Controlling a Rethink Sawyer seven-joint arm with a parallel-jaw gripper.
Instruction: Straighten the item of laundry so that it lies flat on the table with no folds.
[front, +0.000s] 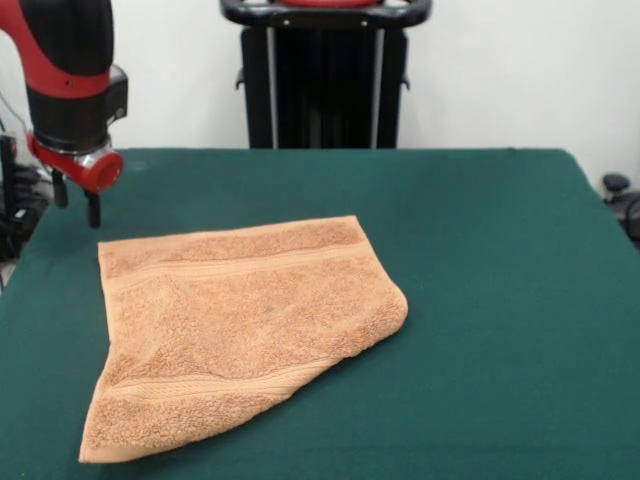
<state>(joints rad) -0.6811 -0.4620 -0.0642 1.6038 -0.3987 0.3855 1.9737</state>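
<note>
The orange-tan towel (235, 320), the item of laundry, lies on the left half of the dark green table (490, 260). Its far edge runs straight and its left edge bends inward midway, with a woven band along each end. Its right side ends in a rounded fold near the middle of the table, and the near right edge runs diagonally, so that corner looks tucked under. My gripper (77, 200) hangs at the far left, just beyond the towel's far left corner and apart from it. Its two dark fingers (93, 209) stand apart, open, with nothing between them.
The black pedestal (325, 85) stands behind the table's far edge. The table's left edge runs close beside the gripper, with cables and gear (15, 200) past it. A small black object (615, 185) sits off the right edge. Bare green felt stretches right of the towel.
</note>
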